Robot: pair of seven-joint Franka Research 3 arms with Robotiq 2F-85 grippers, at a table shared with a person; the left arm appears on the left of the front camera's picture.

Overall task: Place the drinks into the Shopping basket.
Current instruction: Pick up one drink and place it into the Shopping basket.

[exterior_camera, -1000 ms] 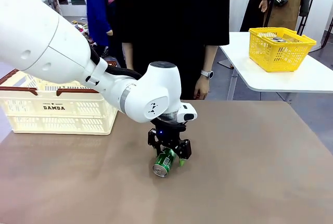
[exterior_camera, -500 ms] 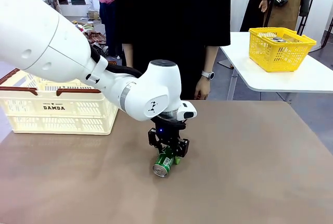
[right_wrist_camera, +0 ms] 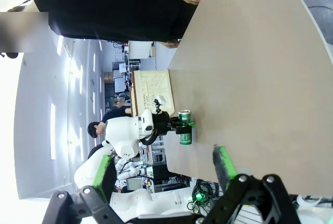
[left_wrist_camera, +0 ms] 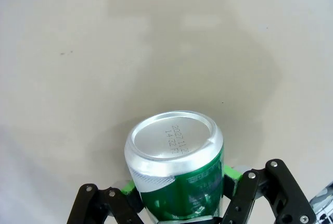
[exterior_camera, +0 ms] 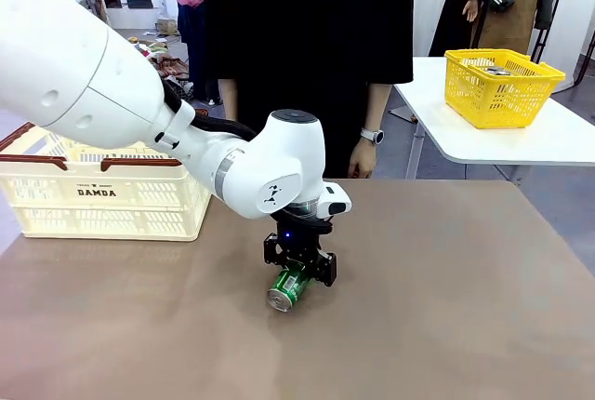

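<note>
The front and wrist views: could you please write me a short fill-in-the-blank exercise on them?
The can held in the left gripper is coloured ___.
The Shopping basket bears the print ___.
The right gripper, holding nothing, is ___.
Missing words: green; DAMDA; open.

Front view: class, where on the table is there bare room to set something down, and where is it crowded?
Bare: the brown table right of the green metal can, out to its edge, and the near strip before the can. Crowded: the middle, where the left gripper clasps the can, and the far left, by the cream-white slotted plastic basket.
</note>
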